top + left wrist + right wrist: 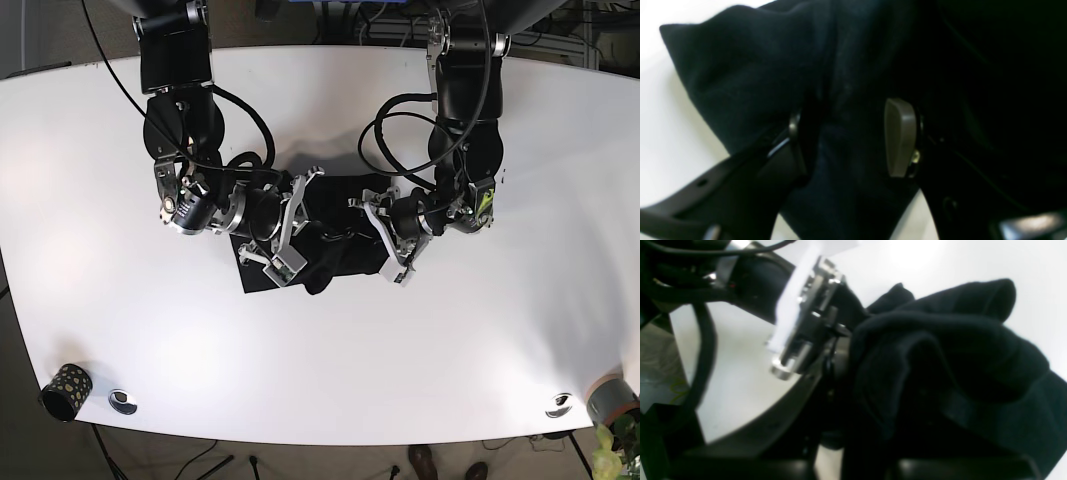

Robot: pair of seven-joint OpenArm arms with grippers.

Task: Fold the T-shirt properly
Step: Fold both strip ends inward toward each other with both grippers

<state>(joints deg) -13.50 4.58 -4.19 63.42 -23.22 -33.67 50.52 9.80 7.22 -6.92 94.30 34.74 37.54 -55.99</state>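
Note:
The dark navy T-shirt point(335, 252) lies folded into a rough rectangle, partly lifted, at the middle of the white table point(320, 360). My left gripper point(392, 243) sits at the T-shirt's right side, open. In the left wrist view its black finger point(796, 133) and grey pad point(900, 136) stand wide apart with a ridge of the T-shirt point(756, 73) between them. My right gripper point(290, 232) is at the T-shirt's left side, its fingers nearly closed, just starting to open. In the right wrist view folds of the T-shirt point(957, 356) cover its fingertips.
A black dotted cup point(65, 392) and a silver disc point(123, 400) sit at the front left edge. Another silver disc point(558, 403) and a grey cup point(610, 398) are at the front right. Cables hang from both arms above the shirt.

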